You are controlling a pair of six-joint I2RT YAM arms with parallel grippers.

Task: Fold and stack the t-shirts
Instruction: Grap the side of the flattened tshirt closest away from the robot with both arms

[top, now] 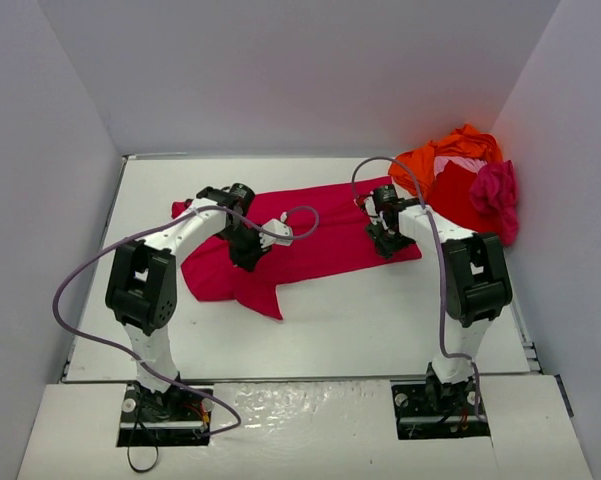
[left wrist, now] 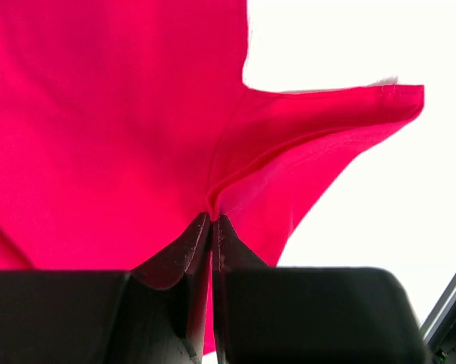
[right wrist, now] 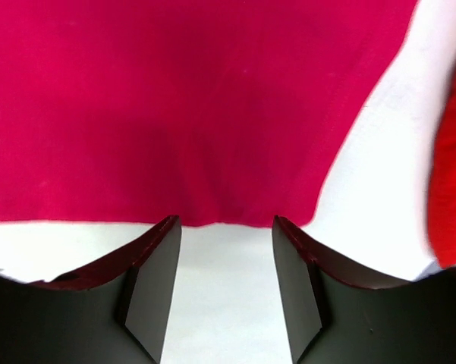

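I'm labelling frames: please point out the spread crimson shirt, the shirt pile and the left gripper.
crimson shirt [top: 332,236], top view, flat middle.
shirt pile [top: 448,156], top view, its orange upper part.
left gripper [left wrist: 212,224], left wrist view, between its shut fingertips.

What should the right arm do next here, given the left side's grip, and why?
Probably close the right gripper on the hem of the crimson shirt: its fingers stand open right at that edge, while the left gripper already pinches a fold by the sleeve.

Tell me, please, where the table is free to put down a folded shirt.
Free: the near strip of table between the crimson shirt and the arm bases, and the far-left corner behind that shirt. Crowded: the far-right corner, with the shirt pile.
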